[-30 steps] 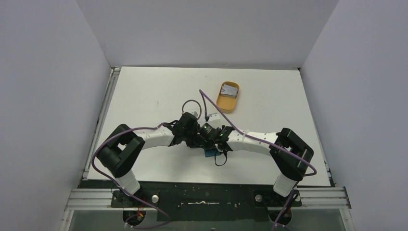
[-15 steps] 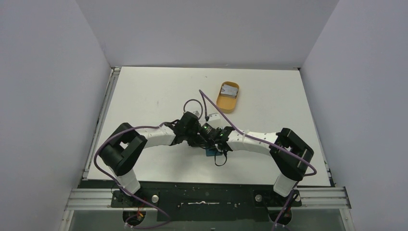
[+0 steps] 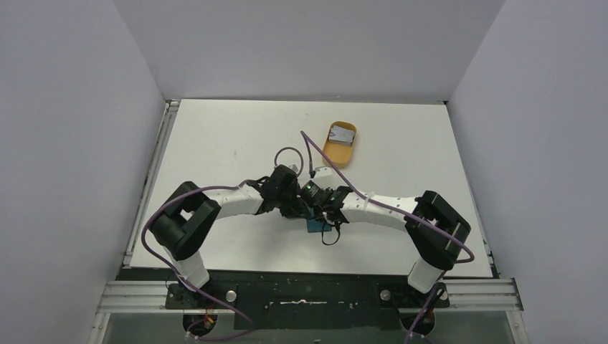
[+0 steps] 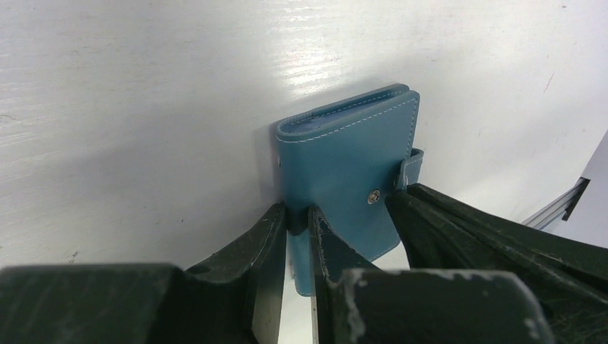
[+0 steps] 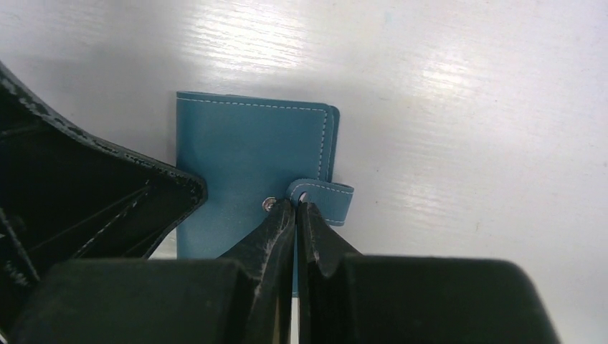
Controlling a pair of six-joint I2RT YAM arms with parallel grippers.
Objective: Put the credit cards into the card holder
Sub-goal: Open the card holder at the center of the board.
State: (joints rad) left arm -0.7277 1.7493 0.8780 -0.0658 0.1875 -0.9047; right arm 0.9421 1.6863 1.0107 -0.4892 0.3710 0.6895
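The card holder (image 4: 344, 172) is a teal wallet lying folded shut on the white table, also visible in the right wrist view (image 5: 251, 154) and from above (image 3: 314, 226). My left gripper (image 4: 297, 218) is shut on its near left edge, one finger on each side of the leather. On the other side, my right gripper (image 5: 296, 208) is shut on the end of the snap tab (image 5: 328, 197) beside the metal stud. The credit cards (image 3: 343, 134) lie as a silvery stack in the orange tray, far from both grippers.
The orange-tan oval tray (image 3: 331, 152) sits toward the back of the table, right of centre. Purple cables loop over both arms above the wallet. Both wrists crowd together over the wallet at the table's near middle. Grey walls enclose the table on three sides.
My right gripper has closed from half open to shut on the snap tab. The left gripper tightened a little on the wallet edge. Both wrists shifted slightly.
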